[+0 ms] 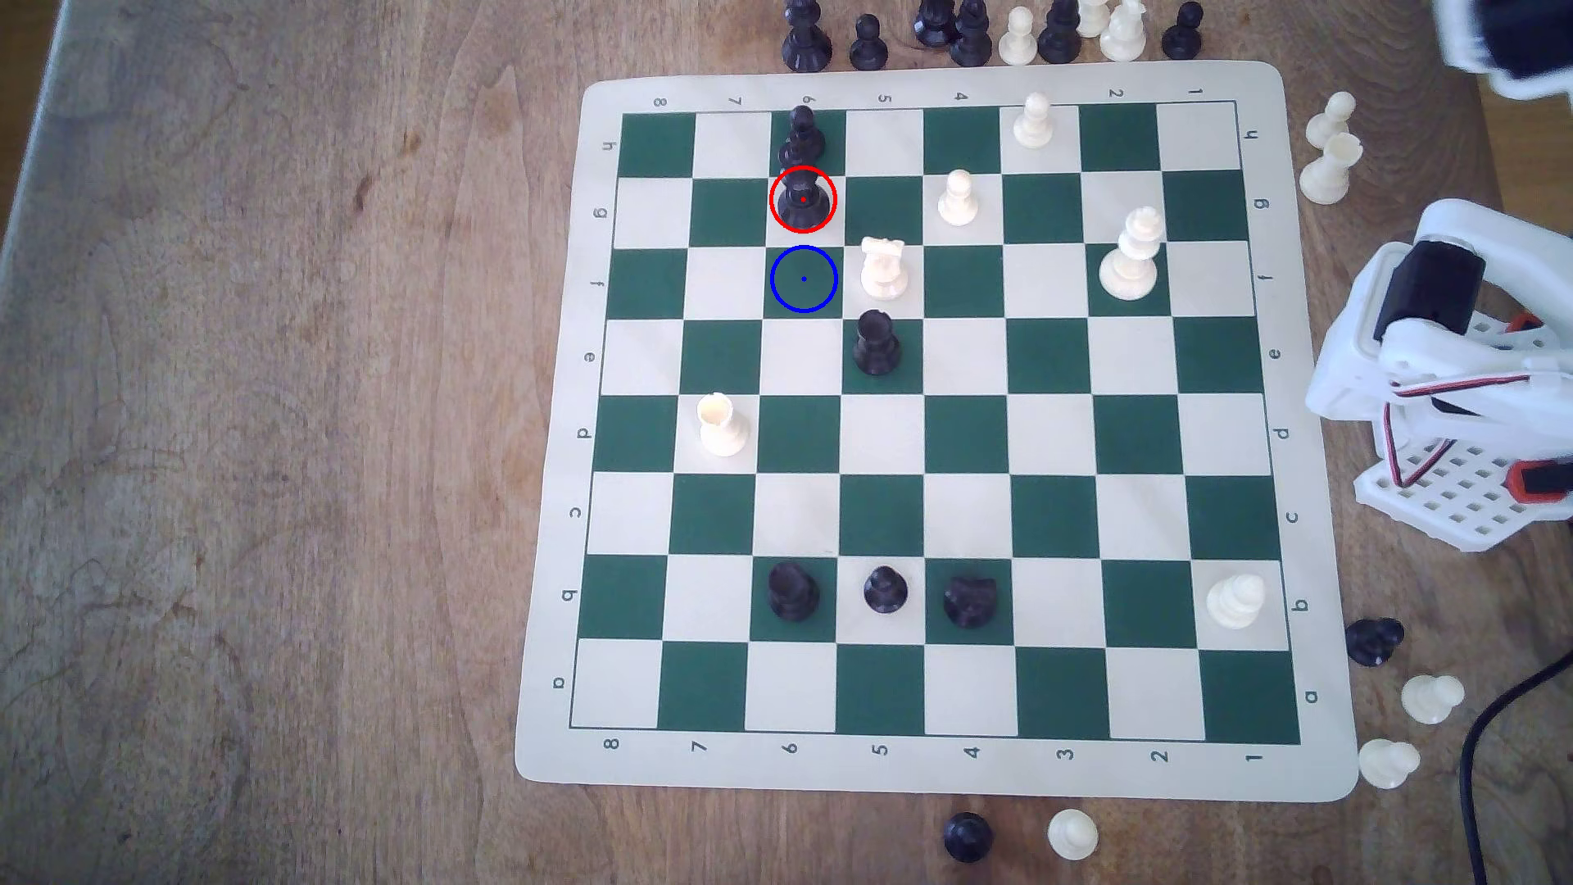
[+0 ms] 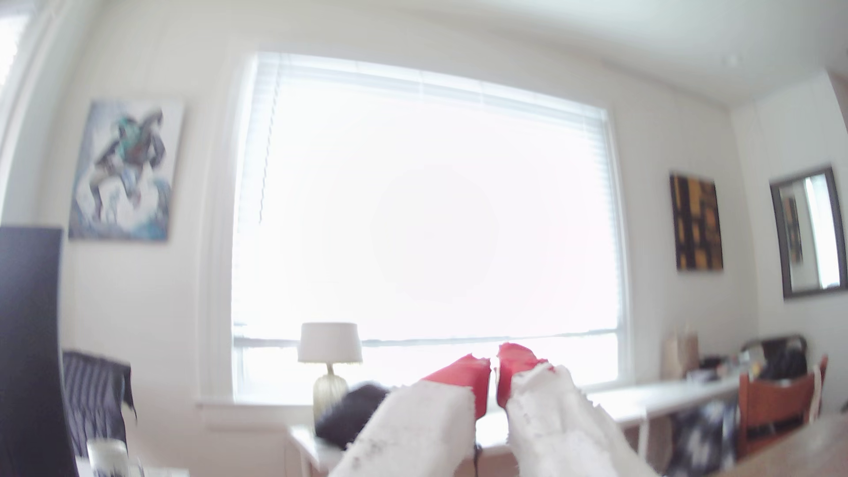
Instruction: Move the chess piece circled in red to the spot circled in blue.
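Jaws: red-tipped fingers [image 2: 468, 374] almost together, a thin slit of light between them, nothing gripped.
Gripper: gripper [image 2: 494, 362] points out across the room at a bright window [image 2: 426, 220], tilted well up rather than down at the board.
Arm: white arm [image 1: 1447, 366] folded up off the board's edge, at the exterior view's right (red and black wires looping along it).
Piece: black chess piece [image 1: 803, 201] stands upright inside the red ring, on a pale square in column 6, row g.
Spot: blue-ringed spot [image 1: 803, 279] is the dark green square directly next to it, row f, bare.
Neighbours: another black piece [image 1: 801, 136] just behind the ringed one; a white knight [image 1: 883, 268] beside the spot; a black rook [image 1: 876, 342] diagonally off it.
Board: flat roll-up mat [image 1: 936, 770], green and cream squares, rounded corners, on a wooden table [image 1: 255, 425].
Sidelines: captured pieces, glossy black and ivory, cluster off the mat's edges.
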Controlling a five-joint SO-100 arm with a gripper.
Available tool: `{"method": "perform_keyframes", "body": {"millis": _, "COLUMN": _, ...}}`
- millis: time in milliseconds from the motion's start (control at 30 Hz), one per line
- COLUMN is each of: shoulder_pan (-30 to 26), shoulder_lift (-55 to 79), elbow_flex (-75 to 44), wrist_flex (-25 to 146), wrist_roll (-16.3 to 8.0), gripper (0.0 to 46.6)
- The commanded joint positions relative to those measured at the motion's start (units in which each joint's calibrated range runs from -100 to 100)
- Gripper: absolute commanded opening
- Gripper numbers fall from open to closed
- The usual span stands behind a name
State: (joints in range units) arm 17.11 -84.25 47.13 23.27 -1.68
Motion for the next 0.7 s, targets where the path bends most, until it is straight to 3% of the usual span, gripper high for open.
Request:
{"method": "perform_keyframes", "body": {"millis": 0, "shoulder_pan": -0.5, "shoulder_lift": 10.0, "elbow_flex": -7.8, "wrist_flex": 9.6, "wrist_roll": 0.0, "gripper": 0.2}}
{"method": "perform_keyframes", "body": {"millis": 133, "shoulder_pan": -2.2, "shoulder_lift": 18.7, "elbow_flex": -16.1, "wrist_flex": 21.0, "wrist_roll": 2.8, "gripper": 0.2}}
{"method": "perform_keyframes", "body": {"millis": 333, "shoulder_pan": -2.1, "shoulder_lift": 31.8, "elbow_flex": -24.1, "wrist_flex": 31.1, "wrist_roll": 1.8, "gripper": 0.3}}
{"method": "perform_keyframes", "body": {"millis": 667, "shoulder_pan": -1.4, "shoulder_lift": 57.8, "elbow_flex": -45.0, "wrist_flex": 40.1, "wrist_roll": -3.2, "gripper": 0.3}}
